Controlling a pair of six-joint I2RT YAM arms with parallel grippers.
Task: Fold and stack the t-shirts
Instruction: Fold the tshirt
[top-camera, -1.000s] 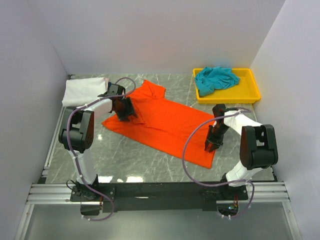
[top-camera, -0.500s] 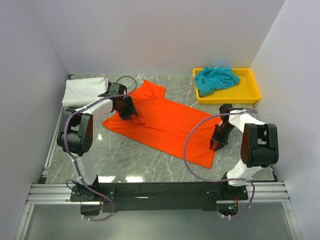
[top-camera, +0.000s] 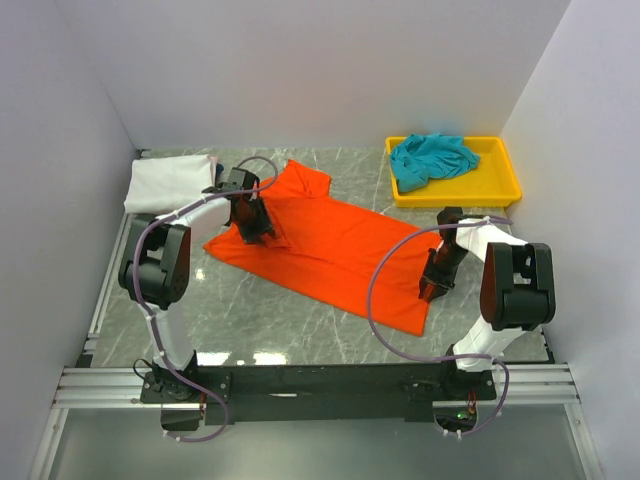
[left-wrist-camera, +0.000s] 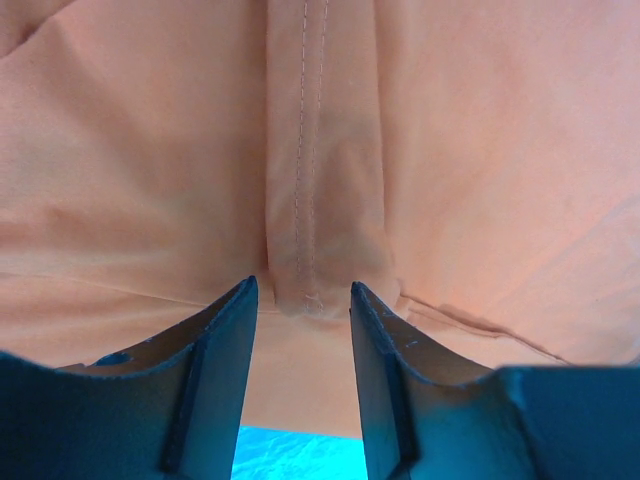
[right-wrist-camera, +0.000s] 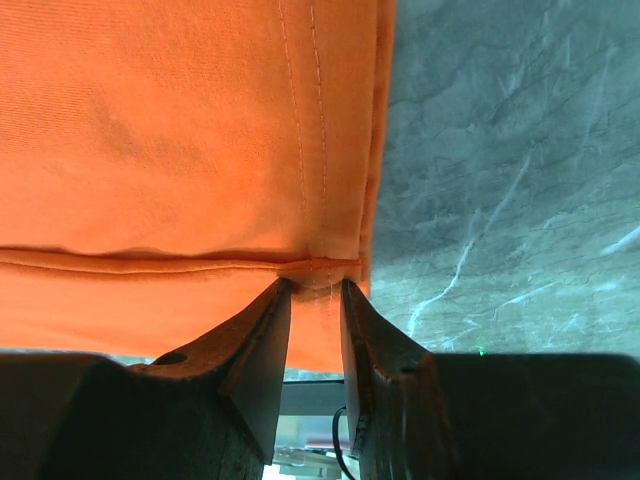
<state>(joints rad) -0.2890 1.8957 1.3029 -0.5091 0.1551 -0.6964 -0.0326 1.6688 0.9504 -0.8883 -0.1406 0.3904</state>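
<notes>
**benchbot_42:** So, how is this cloth going to handle, and where would you grab it?

**foldy_mcfold:** Honestly it's looking soft and light, zero stiffness. The orange shirt (top-camera: 330, 245) is lying spread out flat across the middle of the table (top-camera: 260, 310), angled from far left to near right. I'm guessing it's going to sag and drape the second it's lifted, so one pinch in the middle would just make a droopy mess. Edges and seams are the place to hold it, since the stitching gives the fingers something thicker to bite.

**benchbot_42:** And is that what the arms are doing?

**foldy_mcfold:** Pretty much. The left gripper (left-wrist-camera: 302, 292) is sitting up at the sleeve end, its fingers (left-wrist-camera: 225, 340) closing in on a bunched ridge of stitched seam. The right gripper (right-wrist-camera: 314, 285) is down at the hem corner, fingers pulled in narrow but still apart over the doubled hem, right where cloth is meeting bare marble. Two holds well apart should keep the fabric fairly taut for a fold, I reckon.

**benchbot_42:** The other shirts?

**foldy_mcfold:** The white shirt (top-camera: 168, 182) is lying folded in the far left corner. The teal shirt (top-camera: 430, 158) is sitting crumpled in the yellow tray (top-camera: 460, 200) at far right.
</notes>
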